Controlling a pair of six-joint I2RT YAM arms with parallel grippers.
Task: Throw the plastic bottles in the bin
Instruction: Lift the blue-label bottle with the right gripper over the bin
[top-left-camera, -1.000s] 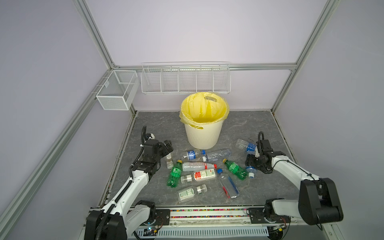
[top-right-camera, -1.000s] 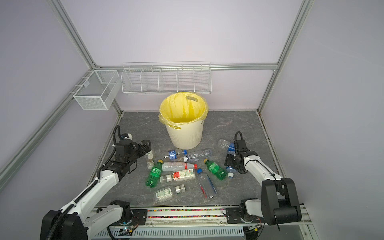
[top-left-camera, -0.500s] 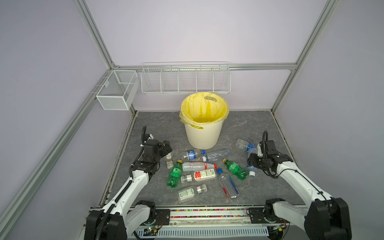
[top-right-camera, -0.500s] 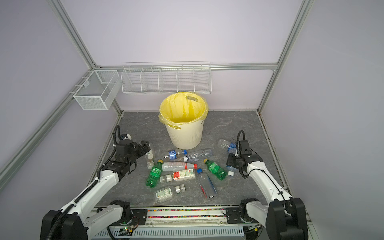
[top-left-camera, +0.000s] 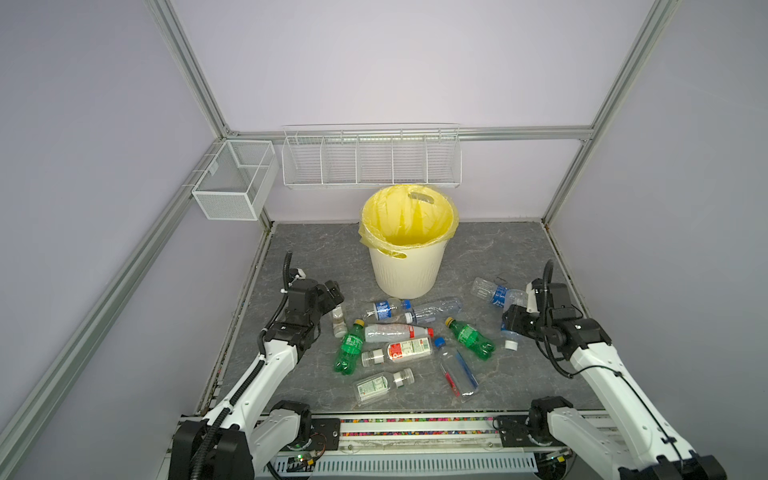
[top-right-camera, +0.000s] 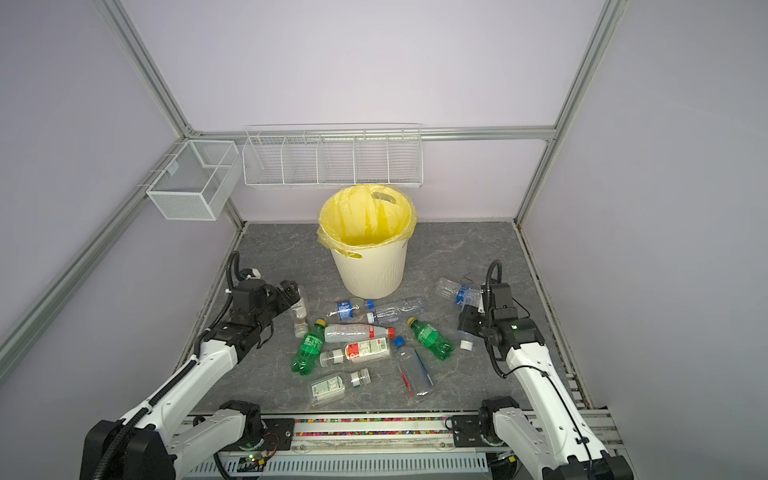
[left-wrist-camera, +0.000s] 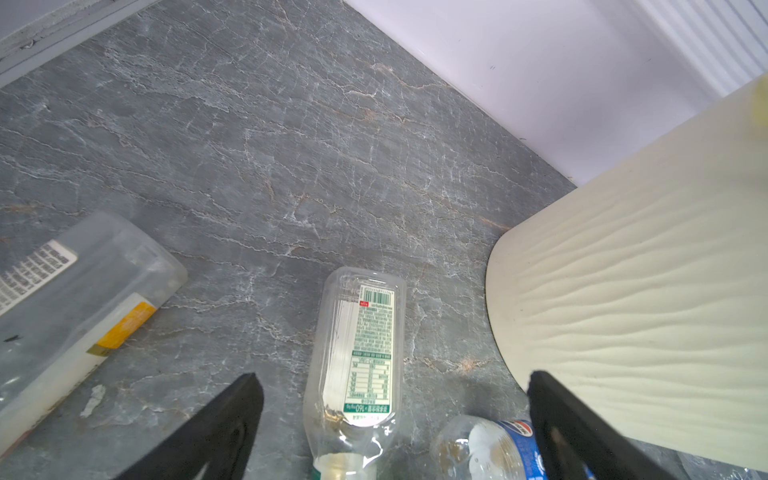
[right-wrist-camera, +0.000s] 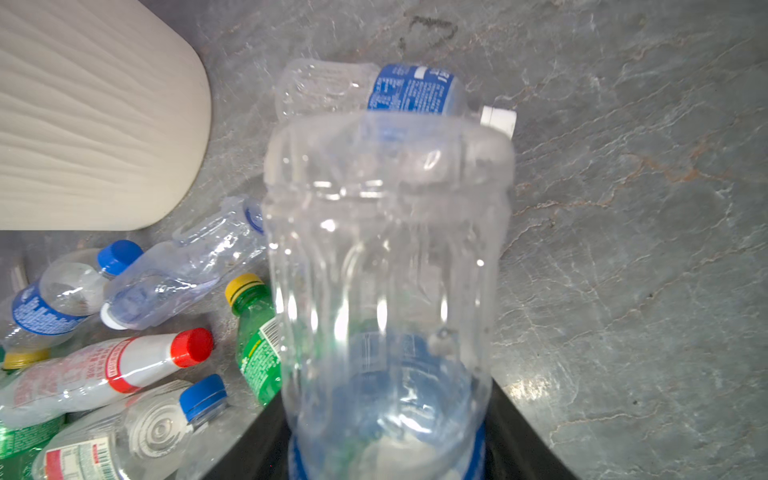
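The grey marbled tabletop (top-left-camera: 519, 249) carried the cream ribbed bin (top-left-camera: 405, 270), lined in yellow, at the far middle. On the walls above hung a long wire basket (top-left-camera: 370, 166) and a smaller basket (top-left-camera: 232, 183) to its left.

The right tool (right-wrist-camera: 384, 415) gripped a clear bottle (right-wrist-camera: 386, 249) at the right of the tabletop. Its jaws pressed a blue label too blurred to read. Beyond it lay a white-capped bottle (right-wrist-camera: 415, 89), whose blue label carried white lettering that was only partly legible.

The left tool (top-left-camera: 336, 297) stood wide open at the left of the heap, with a small bottle (left-wrist-camera: 359, 353) lying between its jaws. That bottle's white-and-green label bore a barcode, a red tag and a table of fine print. Beside it a blue-label bottle (left-wrist-camera: 515, 436) showed a round red, white and blue emblem like Pepsi's. Further left lay a squared bottle (left-wrist-camera: 83, 291) with a barcode and a yellow patch.

The rest lay just near of the bin. There were two green bottles (top-left-camera: 350, 347) (top-left-camera: 469, 338) with yellow caps, a red-capped bottle (top-left-camera: 395, 332) printed in red, and a red-label bottle (top-left-camera: 405, 349). A green-label bottle (top-left-camera: 376, 384) lay nearest.
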